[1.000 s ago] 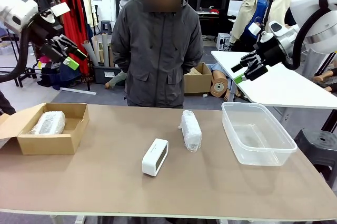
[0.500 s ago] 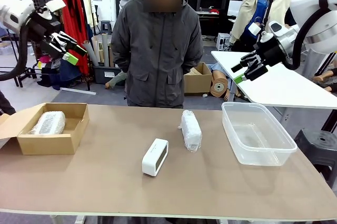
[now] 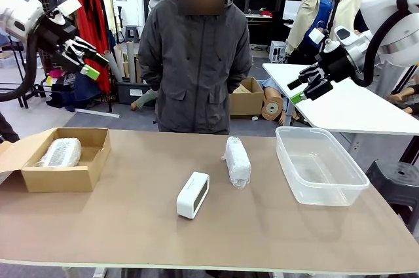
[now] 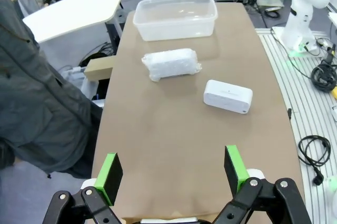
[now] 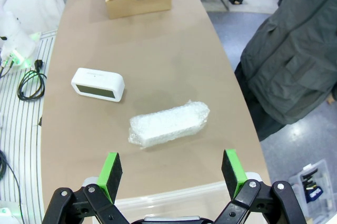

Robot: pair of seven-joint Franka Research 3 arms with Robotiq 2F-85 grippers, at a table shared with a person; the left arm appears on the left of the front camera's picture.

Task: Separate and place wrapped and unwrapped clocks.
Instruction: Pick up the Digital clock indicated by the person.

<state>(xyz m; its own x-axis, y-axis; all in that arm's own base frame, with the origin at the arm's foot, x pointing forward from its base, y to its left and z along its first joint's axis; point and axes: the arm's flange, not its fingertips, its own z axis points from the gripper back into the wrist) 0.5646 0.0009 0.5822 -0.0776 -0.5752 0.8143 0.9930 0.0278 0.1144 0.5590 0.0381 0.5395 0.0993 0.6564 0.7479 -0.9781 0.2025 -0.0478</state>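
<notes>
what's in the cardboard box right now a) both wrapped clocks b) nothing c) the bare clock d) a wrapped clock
d: one wrapped clock lies in the cardboard box, while the bare clock and the other wrapped clock sit out on the table.

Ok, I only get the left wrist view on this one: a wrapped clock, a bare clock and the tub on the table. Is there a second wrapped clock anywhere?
Observer: Yes. A second wrapped clock lies inside an open cardboard box at the left end of the table.
Reviewer: Is the right claw carrying anything?
Observer: No. The right claw is open and empty, raised above the far right side, beyond the tub.
Reviewer: And where does my own arm's claw sit from outside?
Observer: The left claw is open and held high over the box end, well clear of the box.
</notes>
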